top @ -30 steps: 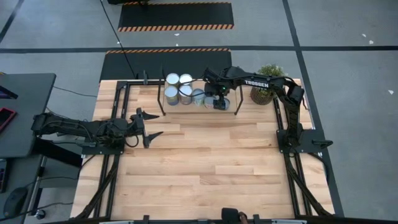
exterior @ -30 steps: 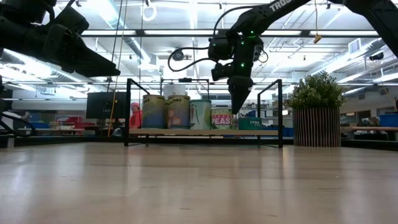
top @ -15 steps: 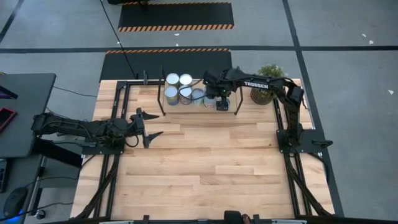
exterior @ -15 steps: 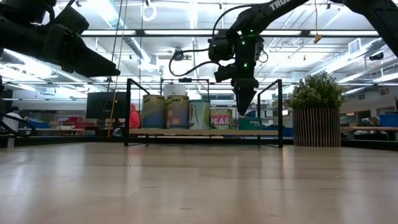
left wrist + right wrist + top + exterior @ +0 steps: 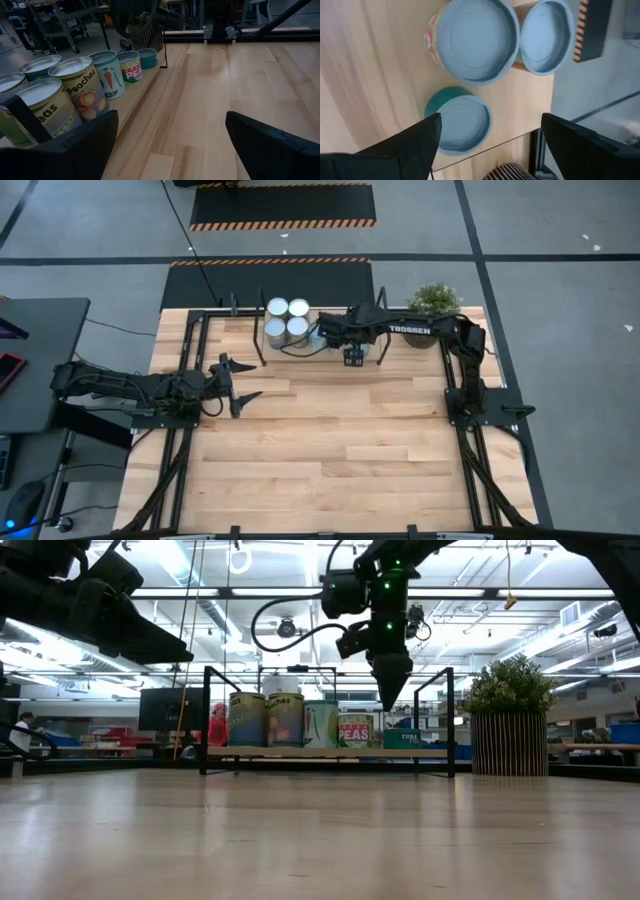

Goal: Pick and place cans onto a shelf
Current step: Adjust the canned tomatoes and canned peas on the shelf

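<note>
Several cans stand upright in a row on the shelf at the table's far middle: tall labelled ones, a short peas can and a low teal can. Their round tops show from above. My right gripper hangs open over the shelf's right part, pointing down. The teal can lies below, between its fingers and clear of them. My left gripper is open and empty at the table's left, well above it. It looks along the row of cans.
A potted green plant stands right of the shelf at the far right; it also shows in the low view. The shelf's black uprights frame the cans. Bare wooden tabletop spreads over the middle and near side.
My right gripper has risen from just above the teal can and come a little toward the table's near edge. The cans have stayed where they were on the shelf.
</note>
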Controlling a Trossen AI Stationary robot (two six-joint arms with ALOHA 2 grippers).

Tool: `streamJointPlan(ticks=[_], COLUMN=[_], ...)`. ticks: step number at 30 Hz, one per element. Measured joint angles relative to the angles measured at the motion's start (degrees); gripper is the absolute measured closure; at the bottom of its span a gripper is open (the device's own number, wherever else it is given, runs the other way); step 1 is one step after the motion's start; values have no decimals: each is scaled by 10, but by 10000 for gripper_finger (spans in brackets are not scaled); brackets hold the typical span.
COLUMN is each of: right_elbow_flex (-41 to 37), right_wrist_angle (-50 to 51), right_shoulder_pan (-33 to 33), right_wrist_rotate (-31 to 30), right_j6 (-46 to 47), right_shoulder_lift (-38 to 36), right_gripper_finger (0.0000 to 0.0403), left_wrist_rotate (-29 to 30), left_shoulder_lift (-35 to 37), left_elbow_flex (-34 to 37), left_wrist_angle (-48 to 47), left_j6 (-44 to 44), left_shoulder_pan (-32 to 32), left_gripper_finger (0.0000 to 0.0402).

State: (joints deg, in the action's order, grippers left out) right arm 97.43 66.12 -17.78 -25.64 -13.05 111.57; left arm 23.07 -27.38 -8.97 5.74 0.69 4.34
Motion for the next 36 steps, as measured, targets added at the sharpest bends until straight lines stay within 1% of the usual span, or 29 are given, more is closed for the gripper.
streamJointPlan(ticks=[11,15,20,25,32,36], right_elbow_flex=[-1,-18,-47,-67,-81,-83], right_wrist_angle=[-3,-25,-59,-105,-165,-181], right_shoulder_pan=[43,54,65,73,71,69], right_wrist_rotate=[-14,-40,-51,-92,-106,-109], right_j6=[87,85,83,67,53,43], right_shoulder_lift=[0,0,0,0,0,0], right_gripper_finger=[53,53,53,53,53,53], left_wrist_rotate=[0,0,0,0,0,0], left_shoulder_lift=[0,0,0,0,0,0], left_elbow_flex=[0,0,0,0,0,0], left_wrist_angle=[0,0,0,4,6,6], left_j6=[-1,-1,-1,0,1,14], left_shoulder_pan=[0,0,0,0,0,0], left_gripper_finger=[27,27,27,27,27,27])
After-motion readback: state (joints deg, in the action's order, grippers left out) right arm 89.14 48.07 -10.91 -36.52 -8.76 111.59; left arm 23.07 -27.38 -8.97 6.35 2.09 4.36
